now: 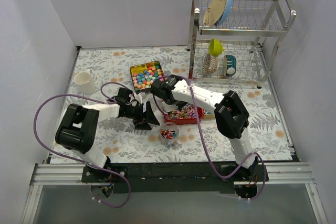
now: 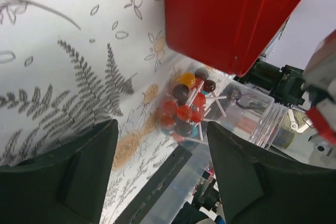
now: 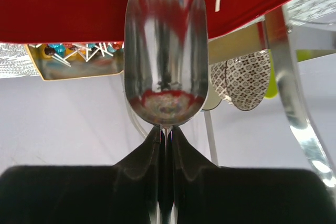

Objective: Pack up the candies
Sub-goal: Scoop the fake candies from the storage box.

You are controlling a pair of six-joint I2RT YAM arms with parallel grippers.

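The left gripper [image 1: 148,120] hangs with fingers apart and empty just beside the clear cup [image 2: 257,111]. A clumsy close or nudge could tip that light cup and spill the candies on sticks [image 2: 184,111] inside it. Behind it the yellow tin [image 1: 137,68] holds pastel candies [image 1: 147,76], while further right the right gripper [image 3: 165,142] is clamped on the handle of an empty metal scoop [image 3: 165,51] near the red tin [image 2: 226,14] of rainbow lollipops [image 1: 186,111], where a shallow dig might flick pieces onto the table [image 1: 105,66].
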